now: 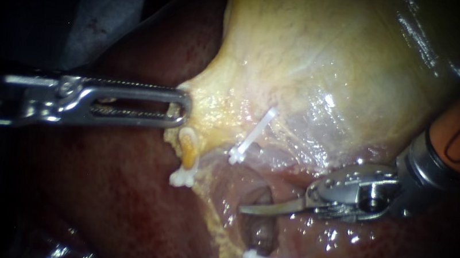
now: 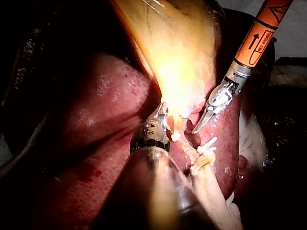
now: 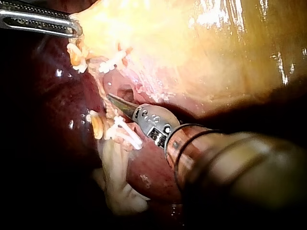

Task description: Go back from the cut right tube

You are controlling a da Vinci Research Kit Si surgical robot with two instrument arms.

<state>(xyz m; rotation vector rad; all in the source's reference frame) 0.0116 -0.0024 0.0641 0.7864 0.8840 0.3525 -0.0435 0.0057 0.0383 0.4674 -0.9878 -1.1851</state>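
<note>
Right instrument (image 1: 244, 209), jaws together and empty, sits between the clips (image 1: 251, 138), while left instrument (image 1: 184, 109) has both jaws clamped on the gallbladder (image 1: 336, 60)

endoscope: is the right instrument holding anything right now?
No. The right instrument ends in a pincer shut to one bare point over open tissue, with nothing in it and clear of the white clip beyond it.
</note>
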